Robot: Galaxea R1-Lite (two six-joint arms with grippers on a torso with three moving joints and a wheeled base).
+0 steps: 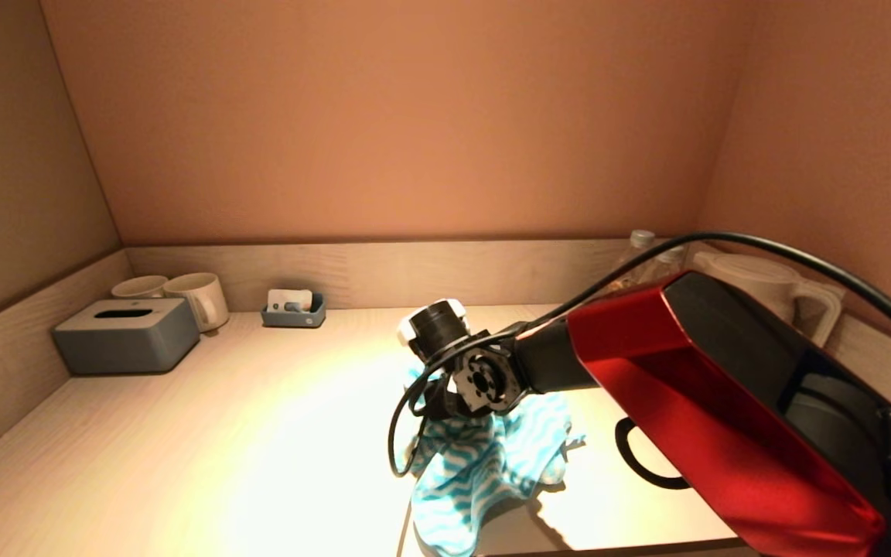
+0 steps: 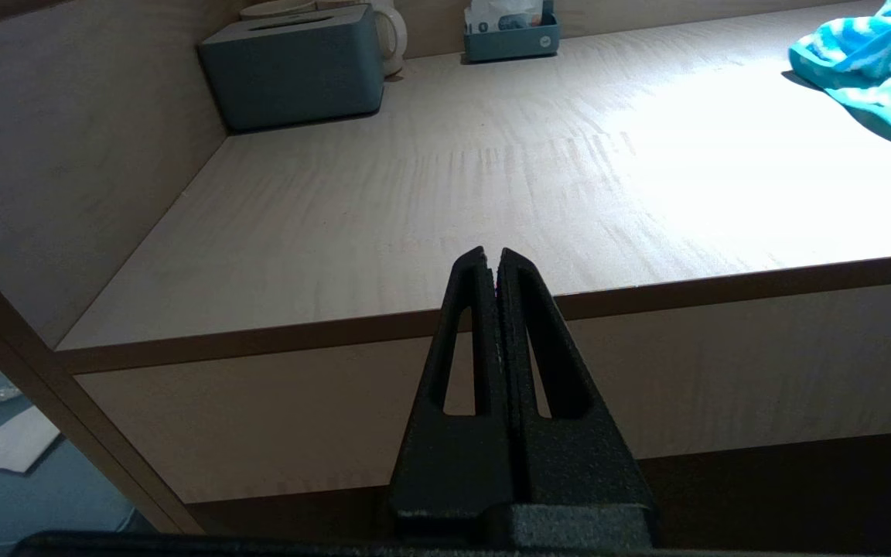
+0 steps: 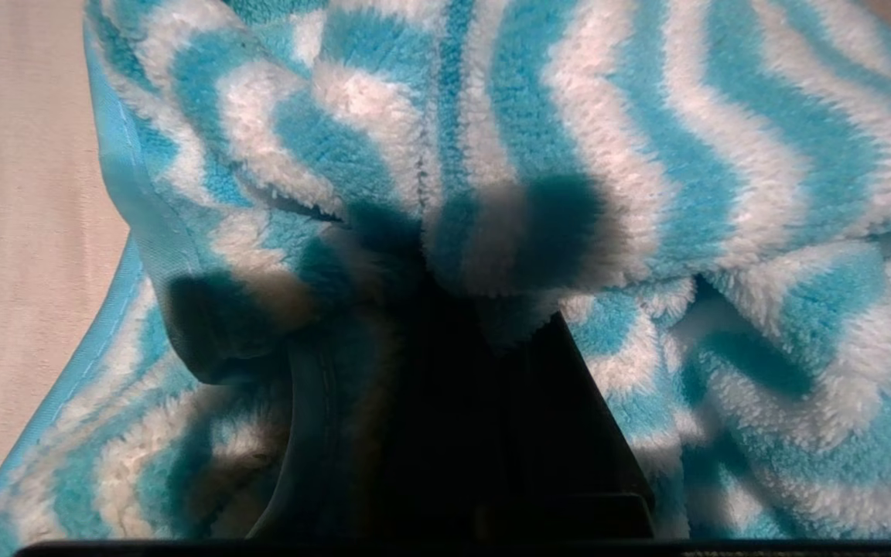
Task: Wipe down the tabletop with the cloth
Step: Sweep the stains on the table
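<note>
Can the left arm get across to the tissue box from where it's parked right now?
Probably yes: the left gripper, shut, sits off the tabletop's front edge, and bare surface runs to the tissue box at the back corner.

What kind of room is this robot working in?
Probably a hotel room's tea nook: a wooden counter recessed between walls, with two mugs, a tissue box and an electric kettle.

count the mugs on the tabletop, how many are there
2. Both stand at the back left corner of the tabletop, behind the grey tissue box: one mug with its handle showing, the other mug to its left, mostly hidden by the box.
</note>
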